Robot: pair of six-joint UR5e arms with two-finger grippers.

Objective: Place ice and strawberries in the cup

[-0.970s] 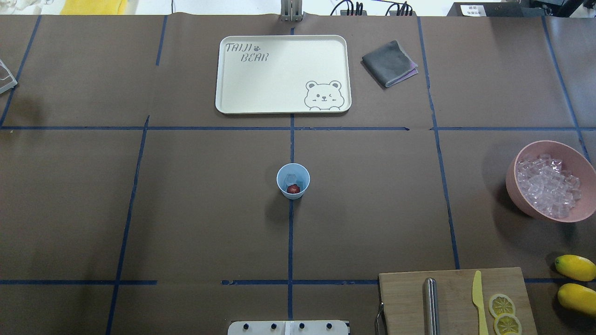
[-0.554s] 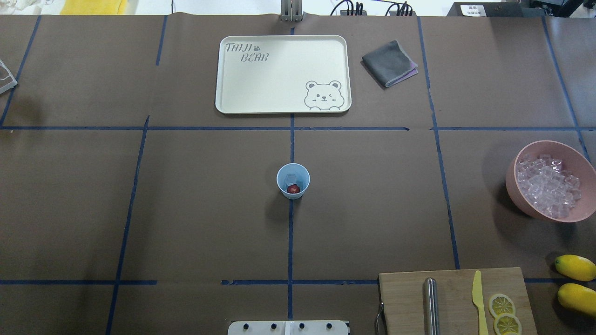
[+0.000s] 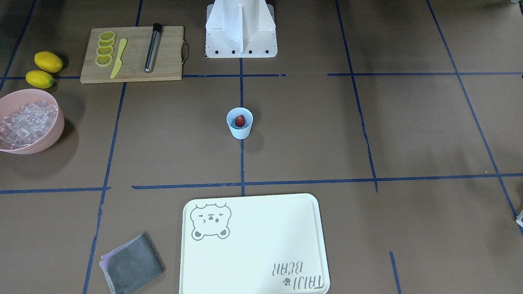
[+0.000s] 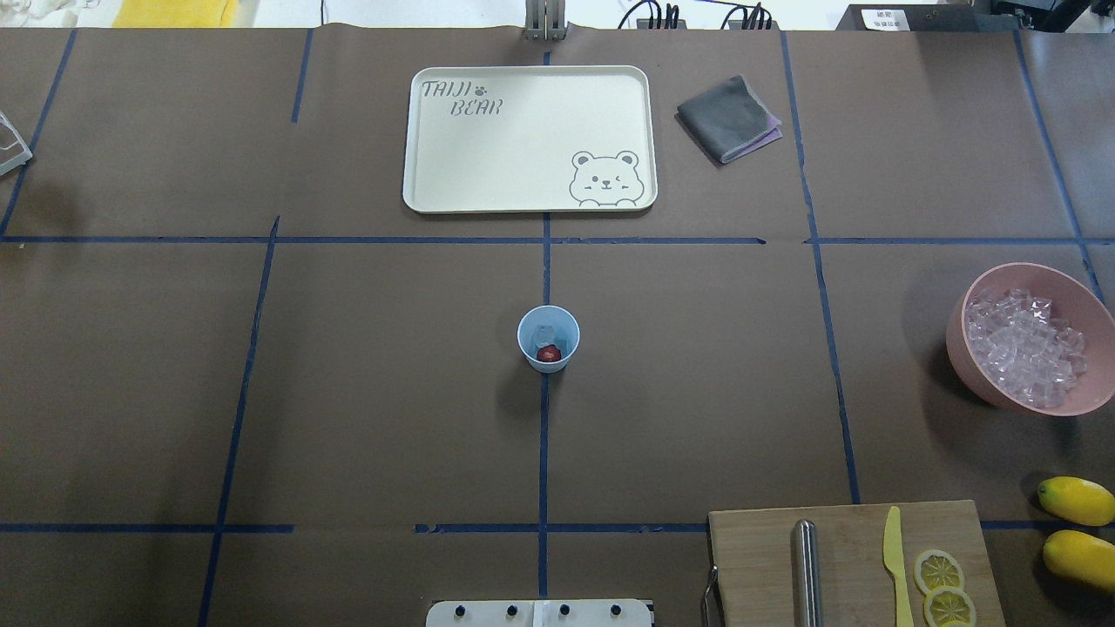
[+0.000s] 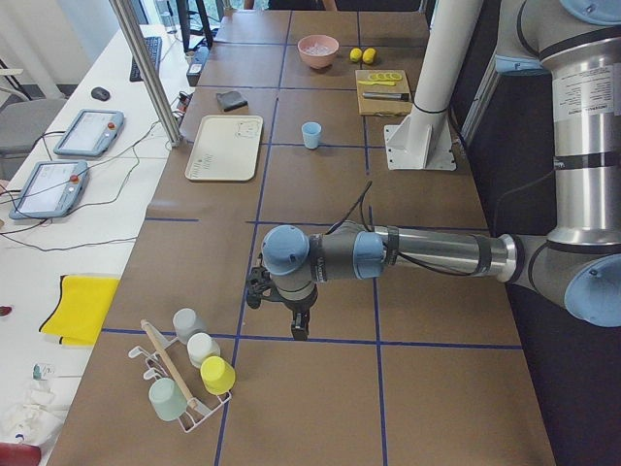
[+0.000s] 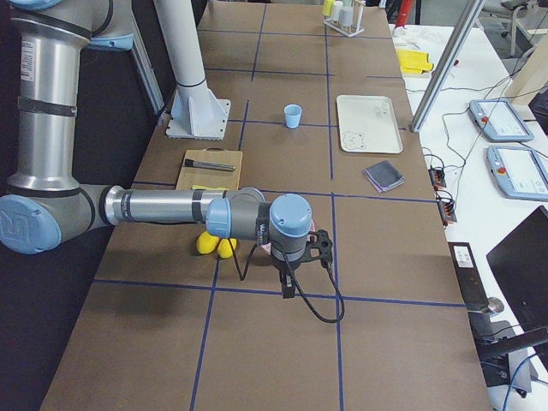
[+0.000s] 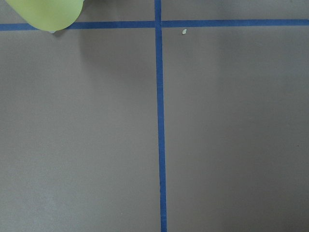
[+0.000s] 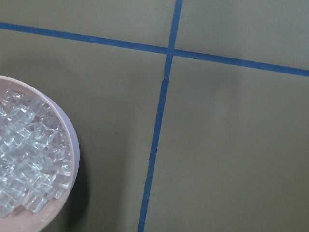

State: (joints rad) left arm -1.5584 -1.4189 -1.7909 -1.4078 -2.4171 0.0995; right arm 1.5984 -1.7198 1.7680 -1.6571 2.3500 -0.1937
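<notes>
The pale blue cup (image 4: 548, 340) stands upright at the table's centre on a blue tape line, and shows in the front view (image 3: 240, 123) too. Inside it lie a dark red strawberry (image 4: 548, 353) and a clear ice cube (image 4: 545, 334). A heap of ice (image 4: 1023, 348) fills the pink bowl (image 4: 1080, 300) at the right edge; it also shows in the right wrist view (image 8: 29, 164). My left gripper (image 5: 299, 325) shows only in the exterior left view, far from the cup. My right gripper (image 6: 288, 287) shows only in the exterior right view, near the bowl's side. I cannot tell whether either is open or shut.
A white bear tray (image 4: 530, 139) and a folded grey cloth (image 4: 727, 117) lie at the far side. A cutting board (image 4: 849, 566) holds a metal tube, a yellow knife and lemon slices. Two lemons (image 4: 1076, 501) lie by it. A cup rack (image 5: 189, 379) stands at the left end.
</notes>
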